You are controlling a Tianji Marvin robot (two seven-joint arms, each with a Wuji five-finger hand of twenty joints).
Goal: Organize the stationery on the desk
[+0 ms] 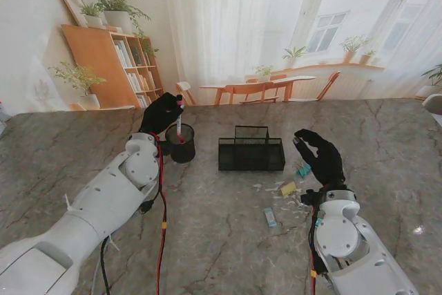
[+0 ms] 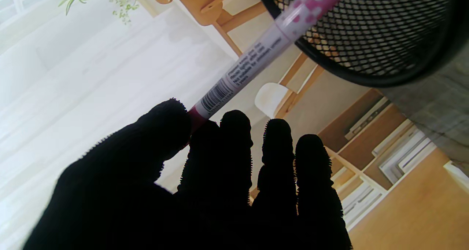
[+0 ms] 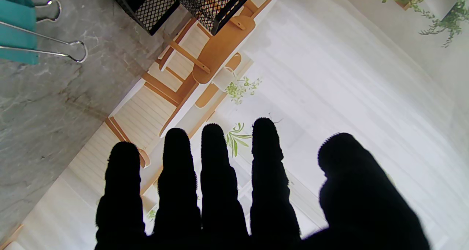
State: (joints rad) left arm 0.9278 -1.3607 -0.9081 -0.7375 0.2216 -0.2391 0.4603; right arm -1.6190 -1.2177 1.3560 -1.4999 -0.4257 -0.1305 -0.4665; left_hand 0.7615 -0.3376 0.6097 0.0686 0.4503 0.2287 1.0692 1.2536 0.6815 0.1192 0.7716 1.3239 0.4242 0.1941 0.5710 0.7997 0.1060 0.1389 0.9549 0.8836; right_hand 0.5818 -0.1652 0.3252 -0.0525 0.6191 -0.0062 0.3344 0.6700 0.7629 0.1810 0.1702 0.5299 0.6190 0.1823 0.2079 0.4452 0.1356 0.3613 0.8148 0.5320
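Left hand [image 1: 163, 112]: pinching pink pen [image 1: 179, 128] by its upper end, lower end inside round mesh cup [image 1: 181, 144]. Right hand [image 1: 319, 155]: fingers spread, holding nothing, beside mesh organizer [image 1: 251, 154], over teal binder clip [image 1: 304, 170].

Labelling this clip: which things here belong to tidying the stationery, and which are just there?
Job:
pink-and-white pen in left hand
round black mesh cup
rectangular black mesh organizer
teal binder clips
yellow clip
small blue item

Just there:
grey marble table
right hand
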